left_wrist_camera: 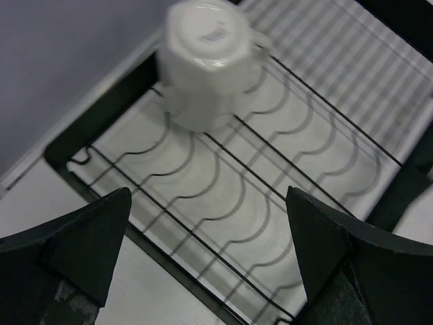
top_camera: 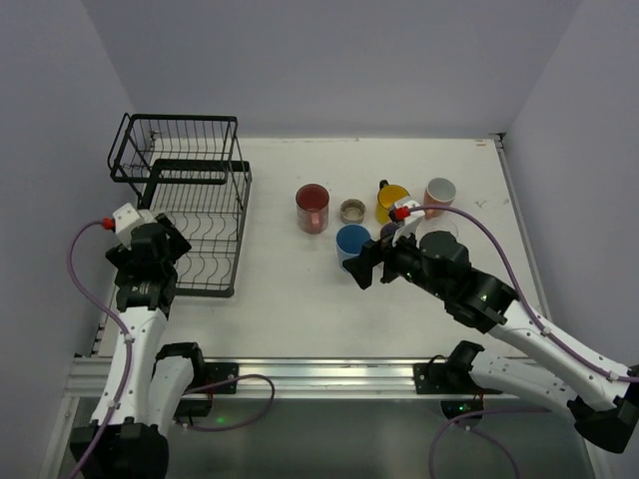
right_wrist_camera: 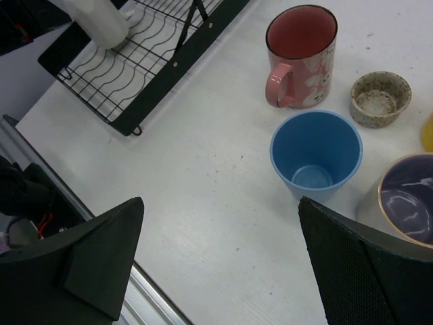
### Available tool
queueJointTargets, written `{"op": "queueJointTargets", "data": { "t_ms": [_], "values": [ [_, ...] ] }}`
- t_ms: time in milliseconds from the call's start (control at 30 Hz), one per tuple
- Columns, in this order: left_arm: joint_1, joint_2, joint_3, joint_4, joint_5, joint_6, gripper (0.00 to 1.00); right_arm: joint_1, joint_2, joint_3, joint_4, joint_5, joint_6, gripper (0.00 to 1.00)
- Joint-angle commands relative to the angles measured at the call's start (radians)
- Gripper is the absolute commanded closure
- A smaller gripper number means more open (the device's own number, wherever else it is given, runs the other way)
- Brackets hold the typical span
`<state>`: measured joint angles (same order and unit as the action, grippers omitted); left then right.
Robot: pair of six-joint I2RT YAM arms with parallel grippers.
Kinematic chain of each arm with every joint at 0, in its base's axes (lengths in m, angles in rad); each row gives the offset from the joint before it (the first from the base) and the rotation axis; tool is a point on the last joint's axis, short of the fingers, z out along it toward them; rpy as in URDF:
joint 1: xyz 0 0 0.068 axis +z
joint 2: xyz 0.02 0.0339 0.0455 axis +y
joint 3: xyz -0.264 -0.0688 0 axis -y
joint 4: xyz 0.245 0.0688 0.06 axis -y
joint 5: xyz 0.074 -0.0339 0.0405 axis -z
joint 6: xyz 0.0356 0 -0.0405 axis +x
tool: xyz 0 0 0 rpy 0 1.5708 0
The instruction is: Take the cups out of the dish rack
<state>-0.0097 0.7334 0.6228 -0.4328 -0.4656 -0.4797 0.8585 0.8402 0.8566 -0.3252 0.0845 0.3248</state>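
In the left wrist view, the overturned white mug [left_wrist_camera: 206, 64] reads as blurred to me. The mark on its base is illegible, and the top edge clips it slightly. The dish rack [left_wrist_camera: 223, 203] runs out of frame at the top and right.

In the top view I cannot locate that mug. The left gripper [top_camera: 160, 254] sits over that corner of the rack.

In the right wrist view, the yellow cup [right_wrist_camera: 428, 132] shows only a sliver at the right edge. That edge and one of the right gripper's fingers [right_wrist_camera: 365, 264] cut off the purple-lined mug [right_wrist_camera: 406, 200].
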Motion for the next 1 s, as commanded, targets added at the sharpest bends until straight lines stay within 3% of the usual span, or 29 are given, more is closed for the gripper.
{"op": "queueJointTargets", "data": {
  "t_ms": [0,233,433,600,967],
  "values": [
    [0.187,0.046,-0.023,0.115,0.028,-0.011,0.00,0.004,-0.059,-0.043,0.150,-0.052,0.026,0.01],
    [0.278,0.224,-0.054,0.446,0.202,0.145,0.00,0.004,-0.107,-0.093,0.190,-0.124,0.037,0.01],
    [0.287,0.337,-0.020,0.514,0.163,0.248,0.00,0.004,-0.116,-0.088,0.180,-0.184,0.045,0.01],
    [0.309,0.441,0.046,0.551,0.264,0.315,0.00,0.004,-0.142,-0.091,0.179,-0.207,0.051,0.01],
    [0.336,0.569,0.063,0.655,0.324,0.354,0.00,0.004,-0.095,-0.080,0.186,-0.255,0.051,0.01]
  ]
}}
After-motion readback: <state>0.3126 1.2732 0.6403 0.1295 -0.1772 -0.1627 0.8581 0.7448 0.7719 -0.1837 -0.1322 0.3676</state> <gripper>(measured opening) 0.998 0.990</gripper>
